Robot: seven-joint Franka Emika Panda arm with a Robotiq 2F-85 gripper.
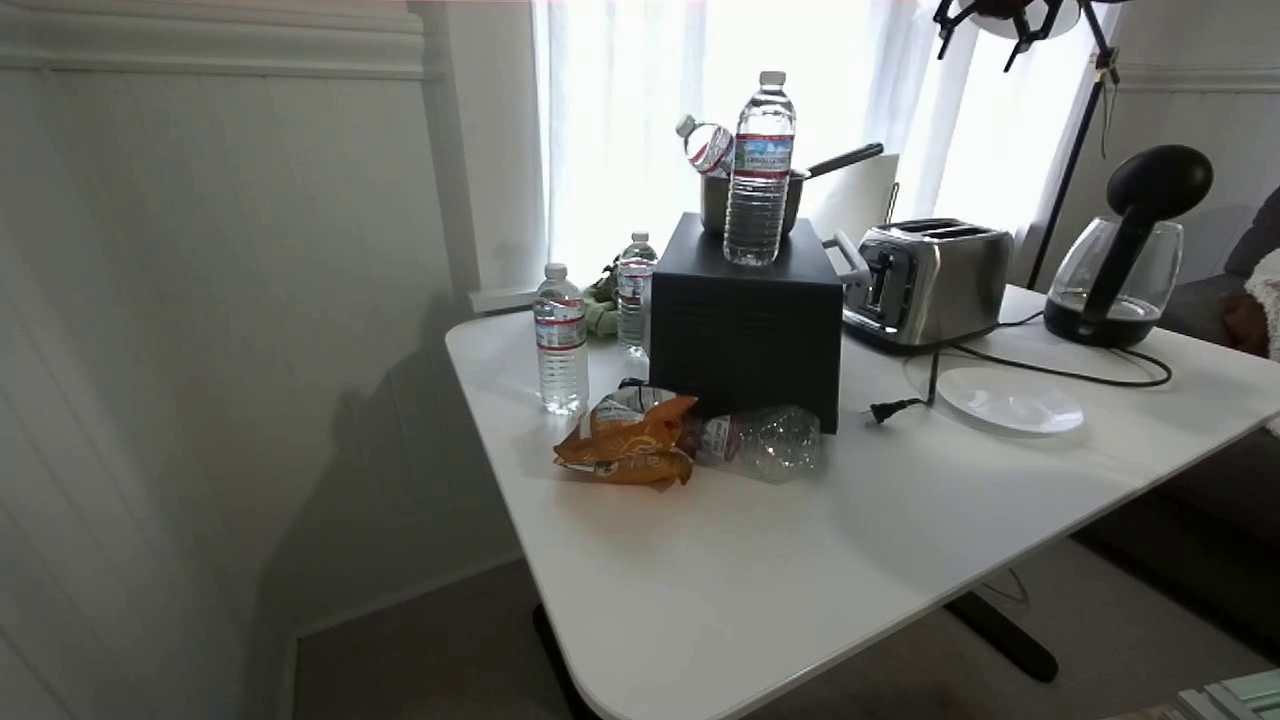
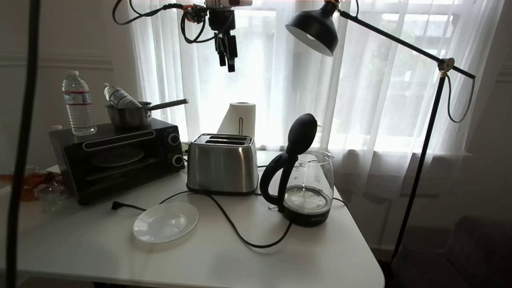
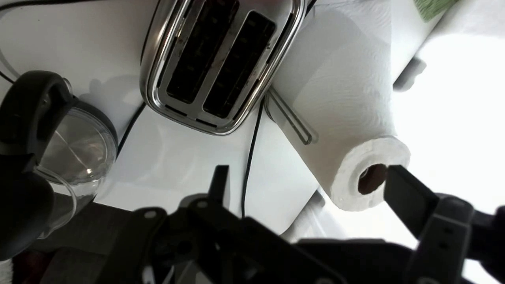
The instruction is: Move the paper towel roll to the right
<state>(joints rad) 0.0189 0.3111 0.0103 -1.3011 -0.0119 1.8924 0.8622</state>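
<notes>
1. Running along the foreground, the near edge of the white desk [image 2: 320, 256] borders open surface before the white plate [image 2: 166, 223].
2. Farther in, the glass electric kettle [image 2: 308, 200] stands near the desk's side edge.
3. Past these sits the silver two-slot toaster [image 2: 223, 168].
4. Just behind it, near the far edge, the paper towel roll [image 2: 245, 114] stands upright; a black cord [image 3: 253, 146] crosses the open room between roll and kettle.
5. Higher than the roll and apart from it, the end effector [image 2: 227, 65] hangs with fingers spread wide; in the wrist view the roll's top end, partly covered by one fingertip, shows between them.
</notes>
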